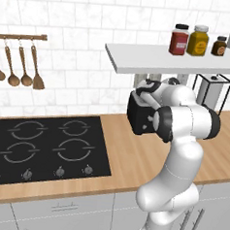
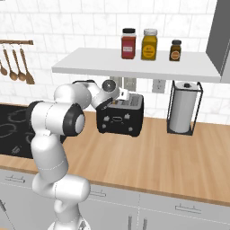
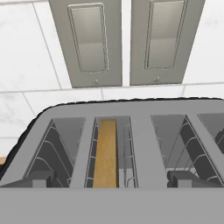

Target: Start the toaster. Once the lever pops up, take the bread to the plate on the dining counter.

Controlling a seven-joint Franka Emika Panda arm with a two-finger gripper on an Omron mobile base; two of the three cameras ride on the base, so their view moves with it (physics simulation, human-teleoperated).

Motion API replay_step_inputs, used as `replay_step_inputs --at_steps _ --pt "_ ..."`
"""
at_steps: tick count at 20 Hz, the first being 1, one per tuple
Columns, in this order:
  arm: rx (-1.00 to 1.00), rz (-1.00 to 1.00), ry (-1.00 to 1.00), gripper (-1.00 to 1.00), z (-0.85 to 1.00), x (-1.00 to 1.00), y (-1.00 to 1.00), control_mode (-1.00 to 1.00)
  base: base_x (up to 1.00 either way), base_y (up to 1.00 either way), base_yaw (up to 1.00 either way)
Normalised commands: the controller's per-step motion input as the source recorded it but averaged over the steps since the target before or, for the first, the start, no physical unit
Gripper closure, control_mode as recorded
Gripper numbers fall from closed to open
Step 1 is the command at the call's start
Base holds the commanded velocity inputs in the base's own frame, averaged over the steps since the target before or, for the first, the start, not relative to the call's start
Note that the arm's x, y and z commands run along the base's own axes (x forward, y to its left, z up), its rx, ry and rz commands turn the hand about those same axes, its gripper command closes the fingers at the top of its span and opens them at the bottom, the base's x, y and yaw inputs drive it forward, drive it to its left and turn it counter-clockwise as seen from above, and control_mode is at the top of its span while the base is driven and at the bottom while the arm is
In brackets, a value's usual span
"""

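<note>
**Spread hand poised over the toaster**

Our hand (image 3: 112,179) hangs with its fingers spread wide, holding nothing; the two dark fingertips (image 3: 39,178) sit just above the silver slotted top of the toaster (image 3: 144,140). Between them, in the second slot from the left, we see the bread (image 3: 106,153) standing on edge, sunk within the slot. From the right base view, the hand (image 2: 117,95) is at the toaster's upper left corner. The toaster (image 2: 121,117) stands on the wooden desk (image 2: 170,157) against the tiled wall, below a white shelf (image 2: 134,67) bearing three jars (image 2: 149,44). A paper-towel holder (image 2: 184,108) stands near its right; a black hob (image 1: 41,148) lies to its left.
</note>
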Motion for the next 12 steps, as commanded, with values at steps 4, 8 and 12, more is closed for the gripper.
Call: replay_step_inputs --at_steps 4,8,12 --pt "0.00 0.00 0.00 -1.00 0.00 0.00 0.00 -1.00 0.00 0.00 0.00" --pt "0.00 0.00 0.00 -1.00 0.00 0.00 0.00 -1.00 0.00 0.00 0.00" --pt "0.00 0.00 0.00 -1.00 0.00 0.00 0.00 -1.00 0.00 0.00 0.00"
